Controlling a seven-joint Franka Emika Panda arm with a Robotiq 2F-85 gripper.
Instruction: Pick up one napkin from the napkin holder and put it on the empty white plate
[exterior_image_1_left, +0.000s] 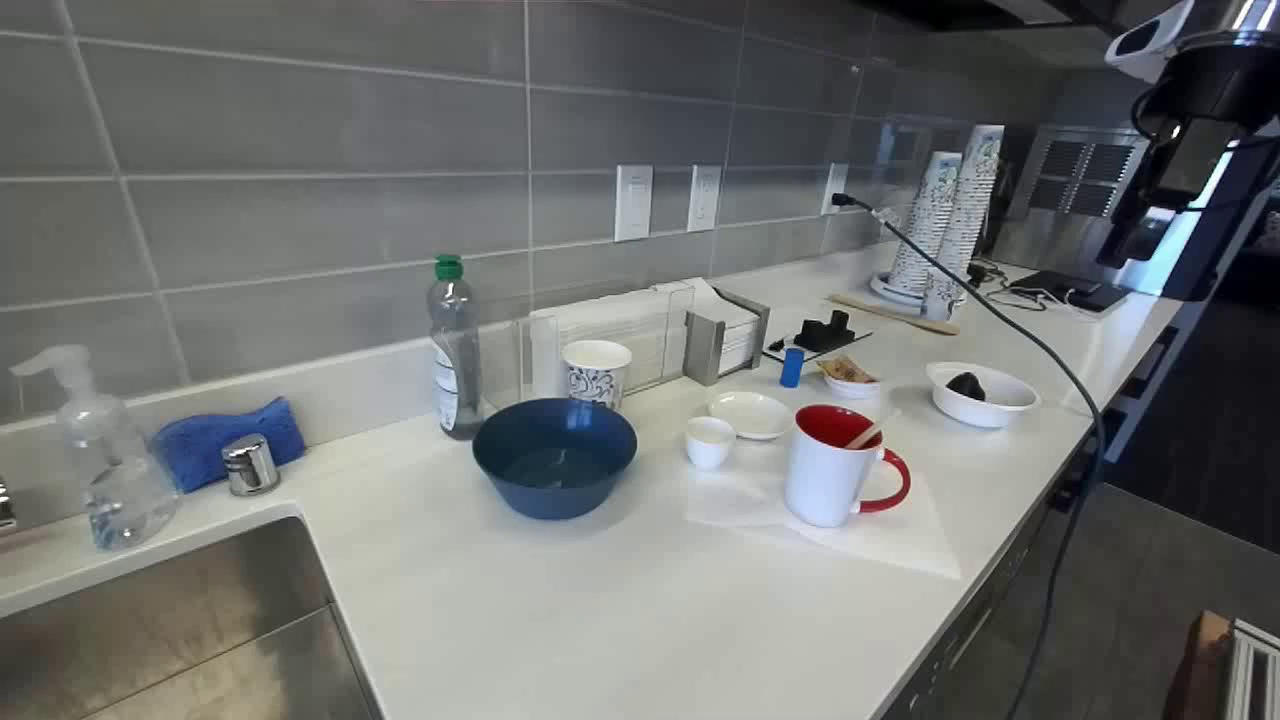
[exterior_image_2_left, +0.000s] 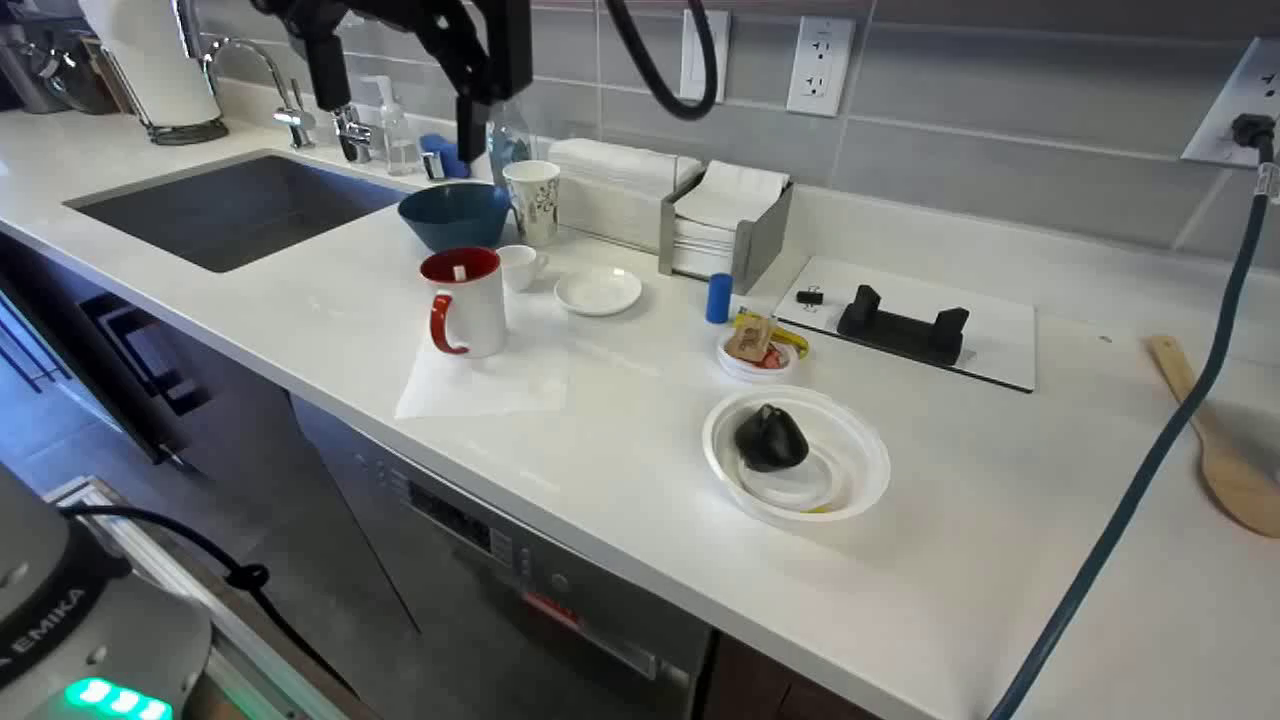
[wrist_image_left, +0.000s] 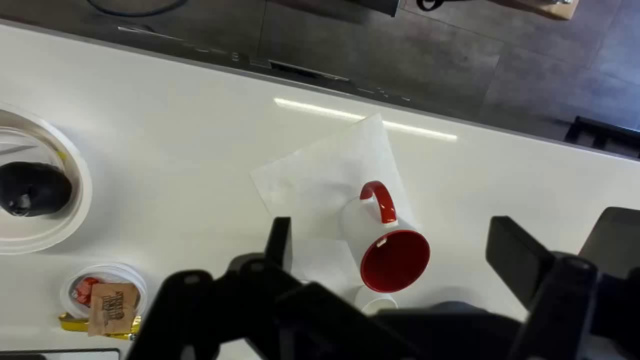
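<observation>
The gripper (wrist_image_left: 393, 246), spread wide and empty, should pinch 1 napkin (exterior_image_2_left: 733, 194), likely light, limp and tearable, by its front edge in the holder (exterior_image_2_left: 766, 238).

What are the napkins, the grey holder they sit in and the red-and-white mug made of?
The napkins look like paper: thin, white, matt layers. The grey holder seems to be metal, with a dull silvery finish. The mug is probably glazed ceramic: its red handle shines.
</observation>
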